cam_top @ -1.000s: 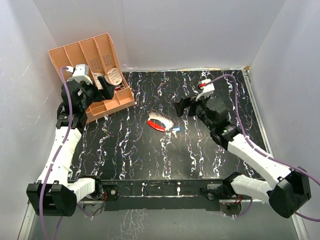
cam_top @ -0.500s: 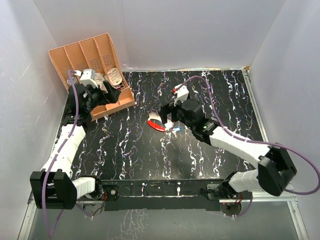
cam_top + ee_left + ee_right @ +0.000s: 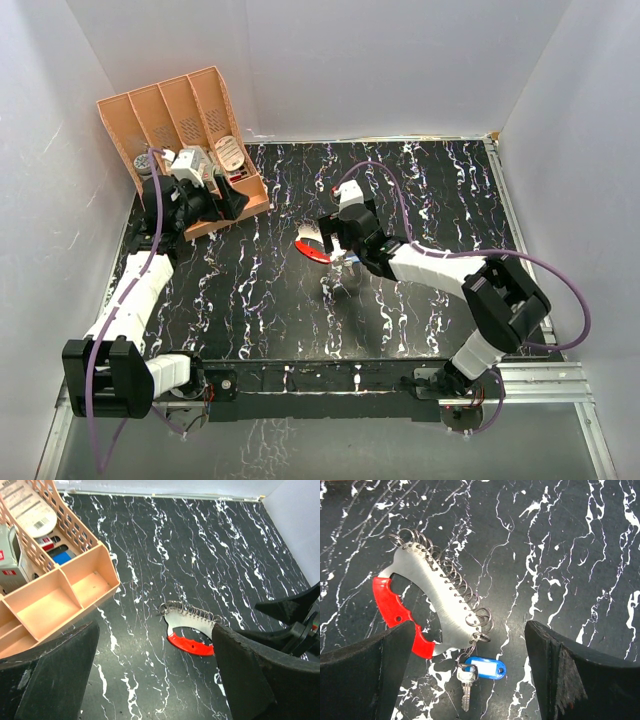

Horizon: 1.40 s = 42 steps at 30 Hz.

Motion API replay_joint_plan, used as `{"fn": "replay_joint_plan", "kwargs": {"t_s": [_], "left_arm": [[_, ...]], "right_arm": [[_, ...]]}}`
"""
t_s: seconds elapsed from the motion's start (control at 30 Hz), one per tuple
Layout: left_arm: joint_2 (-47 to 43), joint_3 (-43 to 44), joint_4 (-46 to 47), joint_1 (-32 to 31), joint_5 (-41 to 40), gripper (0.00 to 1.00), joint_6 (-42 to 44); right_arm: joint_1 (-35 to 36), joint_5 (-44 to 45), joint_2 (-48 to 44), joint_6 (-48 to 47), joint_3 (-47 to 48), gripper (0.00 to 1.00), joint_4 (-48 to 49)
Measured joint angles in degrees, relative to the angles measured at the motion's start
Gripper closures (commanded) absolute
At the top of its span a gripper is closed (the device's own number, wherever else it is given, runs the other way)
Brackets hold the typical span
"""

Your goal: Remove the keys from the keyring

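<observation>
My right end effector (image 3: 470,635) hangs wide apart over the keyring (image 3: 437,605) and its blue-tagged key (image 3: 482,670) on the table (image 3: 580,555) — my left end effector (image 3: 155,640) is apart too. If I pinch wrong, the tiny key slips — or the keyring drags along.

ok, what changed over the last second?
The right hand came down and now hovers open over the keyring and keys, gripping nothing. The left hand, open, shifted slightly beside the orange tray. Keyring, keys and tray haven't moved.
</observation>
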Motion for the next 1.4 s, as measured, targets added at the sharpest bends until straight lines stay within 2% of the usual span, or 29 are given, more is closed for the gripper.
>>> {"fn": "replay_joint_plan", "kwargs": {"t_s": [0.17,0.33,0.47,0.6,0.77,0.93,1.13,1.4], "left_arm": [[0.0,-1.31,-1.36,0.0,0.46,0.07,0.61],[0.0,-1.44,-1.09,0.0,0.79,0.08,0.63],[0.0,-2.19,-0.81,0.0,0.98,0.08,0.59],[0.0,-2.21,-0.61,0.0,1.14,0.08,0.59],[0.04,-2.23,0.0,0.0,1.46,0.08,0.59],[0.04,-2.23,0.02,0.0,1.73,0.08,0.61],[0.07,-2.23,0.04,0.0,1.73,0.08,0.61],[0.28,-2.23,0.2,0.0,2.16,0.08,0.61]], "right_arm": [[0.0,1.51,2.29,1.49,-0.07,0.11,-0.52],[0.0,2.21,3.61,2.95,-2.23,0.17,-0.92],[0.0,2.69,5.95,4.24,-2.84,0.25,-0.98],[0.0,2.73,6.78,5.18,-3.72,0.39,-1.07],[0.0,2.86,6.84,5.92,-3.78,0.49,-0.83],[0.0,2.95,7.8,6.03,-3.76,0.53,-0.96],[0.0,2.95,8.41,6.05,-3.76,0.63,-0.98],[0.0,3.17,9.68,6.21,-2.97,0.67,-0.22]]}}
